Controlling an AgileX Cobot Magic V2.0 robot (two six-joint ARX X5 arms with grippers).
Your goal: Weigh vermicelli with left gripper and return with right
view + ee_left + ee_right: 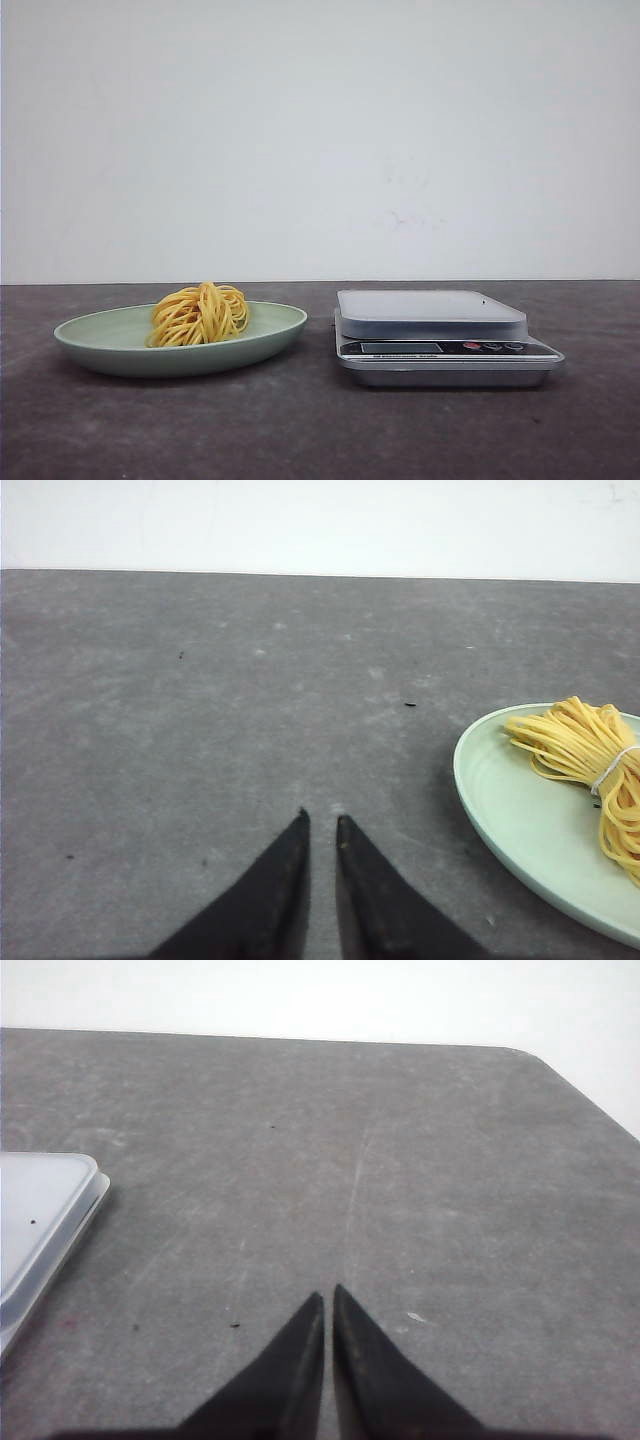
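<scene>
A yellow vermicelli bundle (200, 313) lies in a pale green oval plate (100, 345) on the left of the dark table. A silver kitchen scale (432, 312) stands to its right with nothing on its platform. Neither gripper shows in the front view. In the left wrist view my left gripper (322, 820) is shut and empty, with only a narrow slit between its black fingers. It hangs over bare table beside the plate (500, 810) and the vermicelli (585, 755). My right gripper (328, 1295) is shut and empty over bare table, apart from the scale's corner (40, 1220).
A white wall stands behind the table. The table's far edge and a rounded corner (530, 1055) show in the right wrist view. The scale's display and buttons (450, 348) face the front.
</scene>
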